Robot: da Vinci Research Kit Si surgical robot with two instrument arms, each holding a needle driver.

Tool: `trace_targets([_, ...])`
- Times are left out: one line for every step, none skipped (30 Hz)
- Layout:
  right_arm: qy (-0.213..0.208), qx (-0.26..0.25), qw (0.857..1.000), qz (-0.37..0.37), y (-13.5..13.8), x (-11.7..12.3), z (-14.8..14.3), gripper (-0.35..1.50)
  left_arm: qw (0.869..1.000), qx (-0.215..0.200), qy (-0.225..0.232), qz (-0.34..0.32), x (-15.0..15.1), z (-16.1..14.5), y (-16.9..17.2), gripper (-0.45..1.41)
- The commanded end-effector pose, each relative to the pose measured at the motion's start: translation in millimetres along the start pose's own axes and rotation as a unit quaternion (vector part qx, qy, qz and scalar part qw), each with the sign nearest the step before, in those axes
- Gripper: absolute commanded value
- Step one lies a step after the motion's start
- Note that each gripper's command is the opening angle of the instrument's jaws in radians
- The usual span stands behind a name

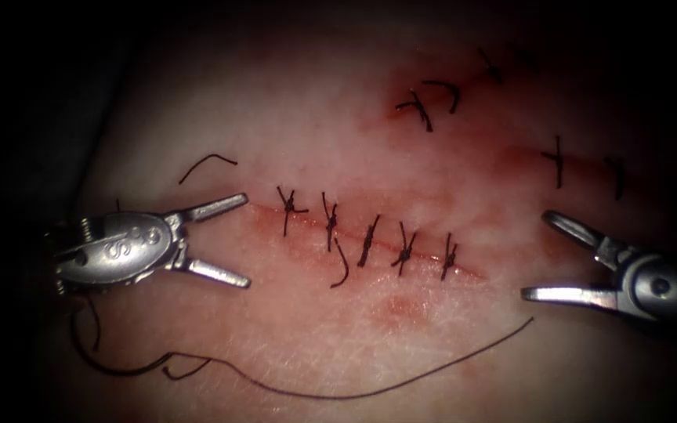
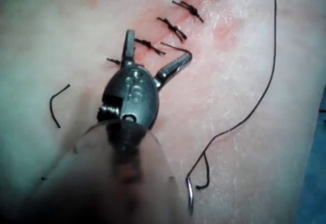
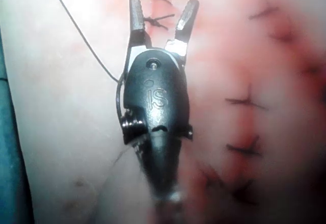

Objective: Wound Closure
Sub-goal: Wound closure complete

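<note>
I've got both tools parked with nothing in them: left tool (image 1: 229, 240) gaping at the cut's (image 1: 370, 239) left end, right tool (image 1: 562, 258) spread wide off its right end. Five stitches (image 1: 368, 239) hold it. Needle (image 2: 189, 196) lies free on the tissue (image 1: 315, 125), thread (image 1: 401, 380) trailing along the near edge.

Silver left claw (image 1: 233, 241), "S" stamped

"IS" mark on left tool (image 2: 155, 63) & right tool (image 3: 162, 15)
</note>
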Motion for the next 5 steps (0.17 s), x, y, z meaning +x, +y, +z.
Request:
trace_targets([0.001, 0.001, 1.0, -0.003, -0.4, -0.4, 0.8, 1.4, 1.0, -0.001, 0.0, 0.0, -0.5, 0.7, 0.1, 0.46])
trace_targets([0.001, 0.0, 1.0, -0.003, -0.4, -0.4, 0.8, 1.4, 1.0, -0.001, 0.0, 0.0, -0.5, 0.7, 0.1, 0.46])
trace_targets([0.001, 0.0, 1.0, -0.003, -0.4, -0.4, 0.9, 1.4, 1.0, -0.001, 0.0, 0.0, -0.5, 0.7, 0.1, 0.46])
trace_targets([0.001, 0.0, 1.0, -0.002, -0.4, -0.4, 1.0, 1.4, 1.0, -0.001, 0.0, 0.0, -0.5, 0.7, 0.1, 0.46])
trace_targets([0.001, -0.001, 1.0, -0.005, -0.4, -0.4, 1.1, 1.4, 1.0, -0.001, 0.0, 0.0, -0.5, 0.7, 0.1, 0.46])
